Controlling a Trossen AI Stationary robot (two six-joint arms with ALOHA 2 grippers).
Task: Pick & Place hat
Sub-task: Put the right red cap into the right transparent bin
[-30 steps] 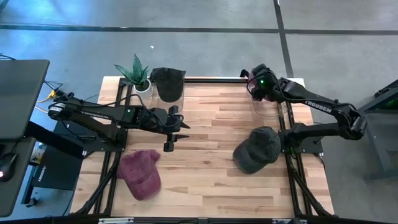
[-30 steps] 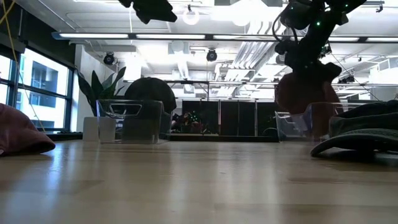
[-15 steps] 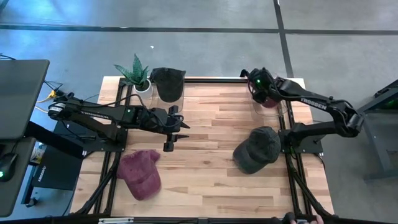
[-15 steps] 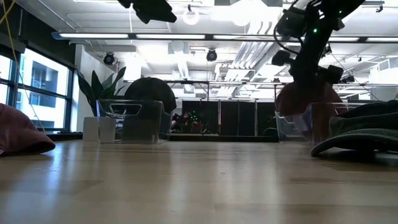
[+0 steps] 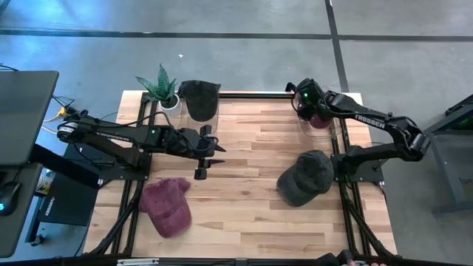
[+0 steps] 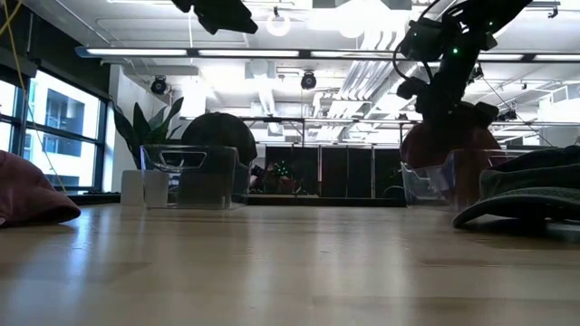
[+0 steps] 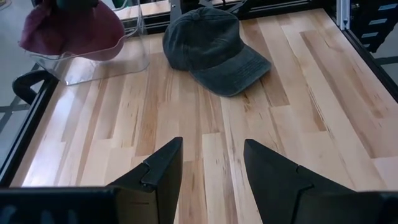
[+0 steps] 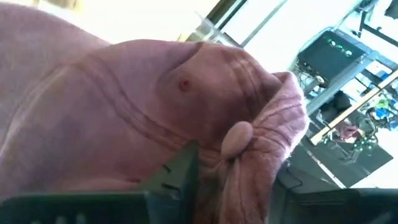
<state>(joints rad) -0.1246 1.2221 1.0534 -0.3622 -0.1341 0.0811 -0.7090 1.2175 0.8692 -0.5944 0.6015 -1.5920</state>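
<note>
My right gripper [image 5: 310,101] is at the table's far right corner, over a clear bin [image 5: 325,131], and is part open at a maroon hat [image 5: 319,118]. In the low view the maroon hat [image 6: 450,145] sits inside the clear bin [image 6: 426,186] under the right gripper [image 6: 444,91]. A dark grey cap [image 5: 306,177] lies flat on the table near the right arm's base. A second maroon hat [image 5: 167,207] lies at the near left. My left gripper [image 5: 202,157] hangs open over the table's middle left, touching nothing. My right gripper [image 8: 239,165] has a bunched fold of the maroon hat's cloth [image 8: 252,158] between its two part-open fingers, coming from above. The crown [image 8: 124,106] spreads out past the fingers. In the low view the hat is down inside the bin; what it rests on cannot be told.
A second clear bin [image 5: 199,111] at the far left holds a black hat [image 5: 199,92], with a potted plant [image 5: 164,89] beside it. Bare wood lies between the two arms [image 7: 205,118]. A monitor [image 5: 22,111] stands off the table's left.
My right gripper has come down a little with the maroon hat, which already reached down into the right bin a second ago. The gripper has opened partway.
</note>
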